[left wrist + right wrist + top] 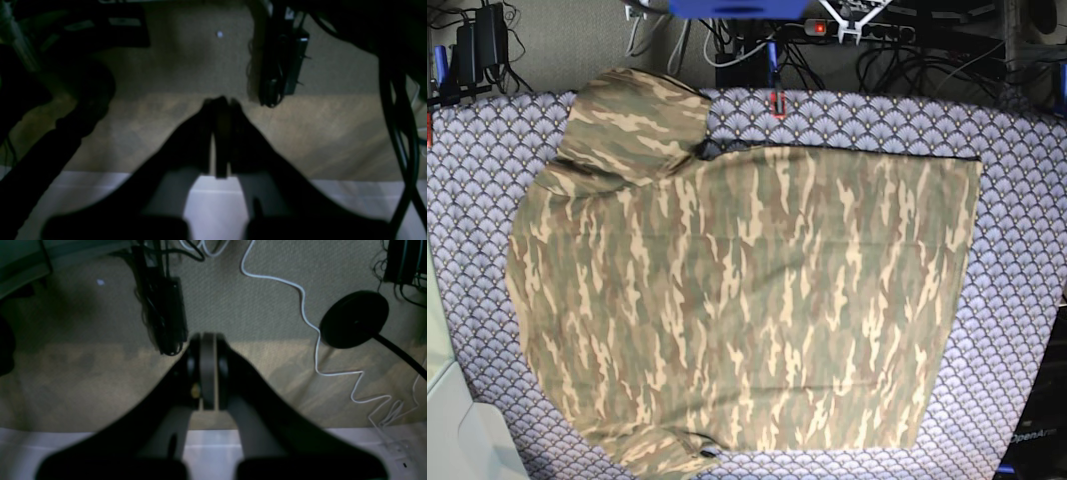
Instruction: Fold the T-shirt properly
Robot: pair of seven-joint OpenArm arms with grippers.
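Observation:
The camouflage T-shirt (747, 300) lies spread flat on the purple scallop tablecloth (1017, 200) in the base view. Its hem is at the right. One sleeve (637, 125) points to the far left corner and the other (667, 450) reaches the near edge. Both grippers show in part at the top edge of the base view. In the left wrist view my left gripper (221, 101) is shut and empty, out past the table edge over the floor. In the right wrist view my right gripper (207, 338) is shut and empty, also over the floor. The shirt is out of both wrist views.
A pale table edge (213, 206) runs along the bottom of both wrist views. On the carpet are a black power unit (283, 66), a white cable (310, 323) and a black round base (353, 318). Cables and boxes (847, 25) lie behind the table.

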